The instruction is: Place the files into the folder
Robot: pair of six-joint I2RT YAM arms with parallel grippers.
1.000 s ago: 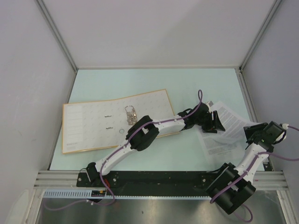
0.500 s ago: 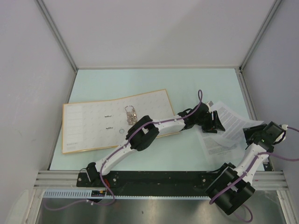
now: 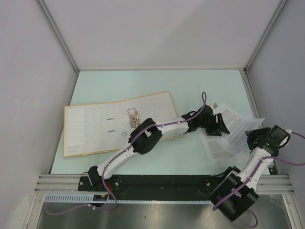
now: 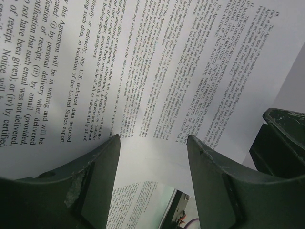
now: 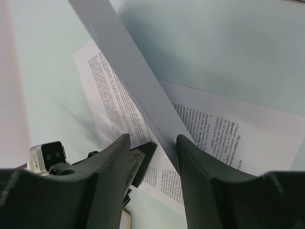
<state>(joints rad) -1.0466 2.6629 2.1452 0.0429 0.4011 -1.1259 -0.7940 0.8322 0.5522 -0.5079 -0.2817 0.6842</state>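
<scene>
White printed paper sheets [image 3: 228, 136] lie right of the open orange-yellow ring binder [image 3: 95, 126], left gripper [image 4: 152, 138] gaping over them, right gripper [image 5: 151, 138] loosely straddling a lifted edge: I should pinch it squarely first

A robotics lab test cell. A pale mint bench [image 3: 143, 81] is boxed in by plain grey-white panels at 9 o'clock [image 3: 28, 95], 12 o'clock [image 3: 162, 28] and 3 o'clock [image 3: 286, 71], joined at the far corners by bare aluminium posts [image 3: 57, 36]. At 6 o'clock an aluminium rail [image 3: 62, 183] carries a black base plate [image 3: 162, 183] with two white-and-black robot arms bolted on, the left arm [image 3: 143, 138] and the right arm [image 3: 252, 167]. Purple cables [image 3: 204, 102] loop along both. A slotted cable duct [image 3: 71, 198] runs in front of the rail, above a brushed metal sheet [image 3: 157, 217].
</scene>
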